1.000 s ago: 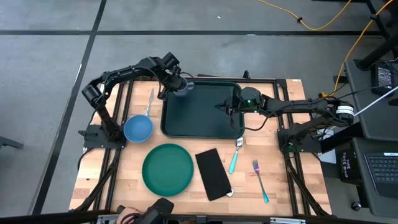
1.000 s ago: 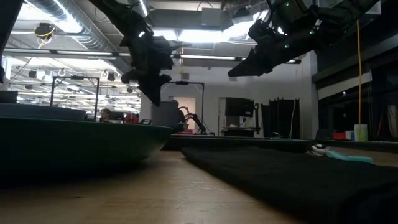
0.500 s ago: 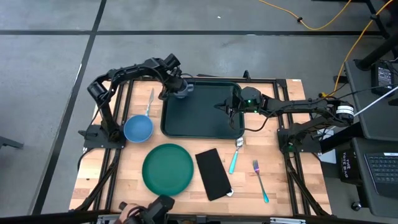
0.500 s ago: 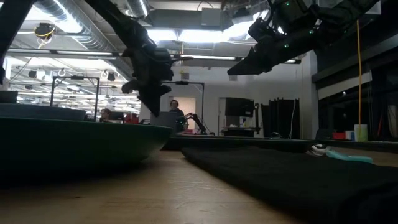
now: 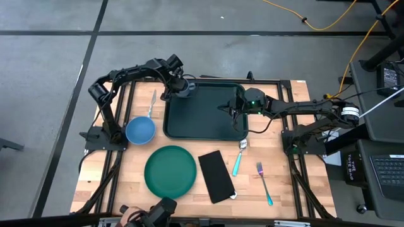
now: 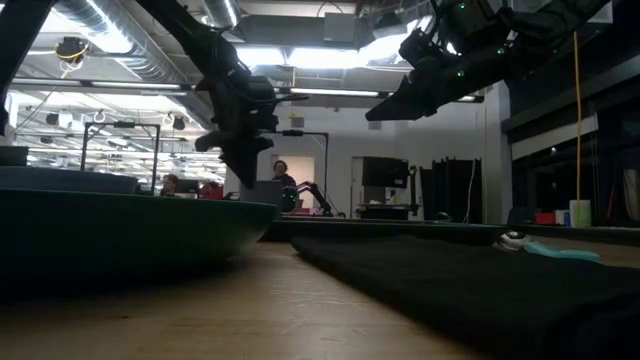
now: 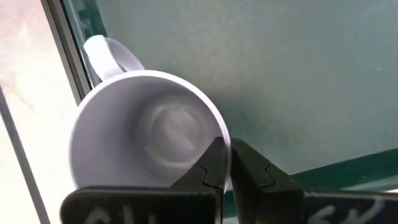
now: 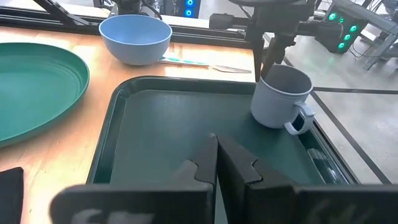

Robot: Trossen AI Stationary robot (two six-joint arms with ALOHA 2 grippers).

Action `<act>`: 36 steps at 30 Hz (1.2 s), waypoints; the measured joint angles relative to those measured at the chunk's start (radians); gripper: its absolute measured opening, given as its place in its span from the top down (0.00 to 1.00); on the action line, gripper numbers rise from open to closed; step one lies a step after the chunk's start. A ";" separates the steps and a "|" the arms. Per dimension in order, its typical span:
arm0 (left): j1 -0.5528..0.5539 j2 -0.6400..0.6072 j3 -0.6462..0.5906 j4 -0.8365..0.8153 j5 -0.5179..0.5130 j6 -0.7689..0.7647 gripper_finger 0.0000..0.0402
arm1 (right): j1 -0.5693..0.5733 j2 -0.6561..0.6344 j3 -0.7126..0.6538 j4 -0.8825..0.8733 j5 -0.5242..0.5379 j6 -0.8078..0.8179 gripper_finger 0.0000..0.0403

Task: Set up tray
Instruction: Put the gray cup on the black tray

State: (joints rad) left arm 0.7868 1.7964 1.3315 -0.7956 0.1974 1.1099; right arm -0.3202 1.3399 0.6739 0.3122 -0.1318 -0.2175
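the tray (image 5: 205,112), smooth dark green plastic with rounded corners and a raised rim, lies at the middle of the table's far edge, on the pale slatted wood of the table (image 5: 283,167). a pale grey-blue mug (image 8: 280,96) with a loop handle stands upright in the tray's far left corner, and the left gripper (image 7: 225,163) has its dark fingers pinched on the mug's thin rim, one inside and one outside. the right gripper (image 8: 217,158) hangs over the tray's right part with its fingers pressed together and nothing between them. left of the tray lie a glossy light blue bowl (image 5: 139,130) and a steel knife (image 5: 152,103). toward the near edge sit a round green plate (image 5: 170,170), a flat black napkin (image 5: 216,176), a teal-handled spoon (image 5: 238,157) and a teal-handled fork (image 5: 264,183). no writing can be read.
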 joint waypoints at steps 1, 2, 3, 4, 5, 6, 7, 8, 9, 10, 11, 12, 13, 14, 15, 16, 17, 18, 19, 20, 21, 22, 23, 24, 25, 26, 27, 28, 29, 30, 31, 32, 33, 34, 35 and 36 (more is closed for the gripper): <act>-0.001 -0.002 0.000 0.000 0.000 0.000 0.99 | 0.000 0.000 0.000 0.000 0.000 0.000 0.97; -0.001 -0.002 0.000 0.000 0.000 -0.001 0.99 | 0.000 0.000 0.000 0.000 0.000 0.000 0.97; -0.001 -0.002 0.000 0.000 0.001 -0.007 0.99 | 0.000 0.000 0.000 0.000 0.000 0.000 0.97; -0.001 -0.002 0.000 0.000 0.001 -0.018 0.99 | 0.000 0.000 0.000 0.000 0.000 0.000 0.97; -0.001 -0.003 0.000 0.001 0.002 -0.032 0.99 | 0.000 0.000 0.000 0.000 0.000 0.000 0.97; -0.001 -0.003 0.000 0.002 0.003 -0.043 0.98 | 0.000 0.000 0.000 0.000 0.000 0.000 0.97; -0.001 -0.003 0.000 0.002 0.004 -0.055 0.98 | 0.000 0.000 0.000 0.000 0.000 0.000 0.97; -0.001 -0.003 0.000 0.003 0.004 -0.061 0.98 | 0.000 0.000 0.000 0.000 0.000 0.000 0.97; -0.001 -0.003 0.000 0.004 0.004 -0.067 0.97 | 0.000 0.000 0.000 0.000 0.000 0.000 0.97; -0.001 -0.003 -0.001 0.007 0.004 -0.072 0.97 | 0.000 0.000 0.000 0.000 0.000 0.000 0.97; -0.001 -0.003 -0.001 0.012 0.004 -0.078 0.97 | 0.000 0.000 0.000 0.000 0.000 0.000 0.97; -0.002 -0.003 -0.001 0.019 0.004 -0.081 0.97 | 0.000 0.000 0.000 0.000 0.000 0.000 0.97; -0.006 -0.003 -0.001 0.025 0.004 -0.088 0.96 | 0.000 0.000 0.000 0.000 0.000 0.000 0.97; -0.009 -0.004 -0.001 0.030 0.004 -0.102 0.96 | 0.000 0.000 0.000 0.000 0.000 0.000 0.97; -0.013 -0.004 -0.001 0.036 0.004 -0.113 0.96 | 0.000 0.000 0.000 0.000 0.000 0.000 0.97; -0.018 -0.004 -0.001 0.037 0.004 -0.120 0.96 | 0.000 0.000 0.000 0.000 0.000 0.000 0.97; -0.023 -0.004 -0.001 0.036 0.004 -0.121 0.96 | 0.000 0.000 0.000 0.000 0.000 0.000 0.97; -0.027 -0.004 -0.001 0.036 0.005 -0.121 0.96 | 0.000 0.000 0.000 0.000 0.000 0.000 0.97; -0.031 -0.004 -0.001 0.036 0.005 -0.121 0.96 | 0.000 0.000 0.000 0.000 0.000 0.000 0.97; -0.036 -0.004 -0.001 0.036 0.007 -0.121 0.96 | 0.000 0.000 0.000 0.000 0.000 0.000 0.97; -0.039 -0.004 -0.001 0.036 0.007 -0.121 0.95 | 0.000 0.000 0.000 0.000 0.000 0.000 0.97; -0.043 -0.004 -0.001 0.036 0.007 -0.121 0.95 | 0.000 0.000 0.000 0.000 0.000 0.000 0.97; -0.047 -0.004 -0.001 0.036 0.007 -0.121 0.94 | 0.000 0.000 0.000 0.000 0.000 0.000 0.97; -0.048 -0.004 -0.001 0.036 0.006 -0.121 0.94 | 0.000 0.000 0.000 0.000 0.000 0.000 0.97; -0.051 -0.004 -0.001 0.036 0.006 -0.121 0.93 | 0.000 0.000 0.000 0.000 0.000 0.000 0.97; -0.052 -0.004 -0.001 0.036 0.006 -0.121 0.92 | 0.000 0.000 0.000 0.000 0.000 0.000 0.97; -0.053 -0.004 -0.001 0.036 0.006 -0.121 0.91 | 0.000 0.000 0.000 -0.001 0.000 0.000 0.97; -0.053 -0.004 -0.001 0.036 0.006 -0.121 0.89 | 0.000 0.000 0.000 -0.001 0.000 0.000 0.97; -0.053 -0.004 -0.001 0.037 0.006 -0.126 0.88 | 0.000 0.000 0.000 -0.001 0.000 0.000 0.97; -0.053 -0.005 -0.001 0.037 0.006 -0.132 0.87 | 0.000 0.000 0.000 -0.001 0.000 0.000 0.97; -0.053 -0.005 -0.001 0.037 0.003 -0.140 0.85 | 0.000 0.000 0.000 -0.001 0.000 0.000 0.97; -0.053 -0.005 -0.001 0.037 0.002 -0.146 0.84 | 0.000 0.000 0.000 -0.001 0.000 0.000 0.97; -0.053 -0.005 -0.001 0.037 0.000 -0.152 0.83 | 0.000 0.000 0.000 -0.001 0.000 0.000 0.97; -0.053 -0.005 -0.001 0.037 -0.003 -0.154 0.81 | 0.000 0.000 0.000 -0.001 0.000 0.000 0.97; -0.053 -0.005 -0.001 0.037 -0.009 -0.154 0.80 | 0.000 0.000 0.000 -0.002 0.000 0.000 0.97; -0.053 -0.005 -0.001 0.037 -0.018 -0.154 0.78 | 0.000 0.000 0.000 -0.002 0.000 0.000 0.97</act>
State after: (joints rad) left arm 0.7338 1.7912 1.3306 -0.7586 0.1790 0.9554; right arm -0.3204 1.3399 0.6739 0.3107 -0.1318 -0.2180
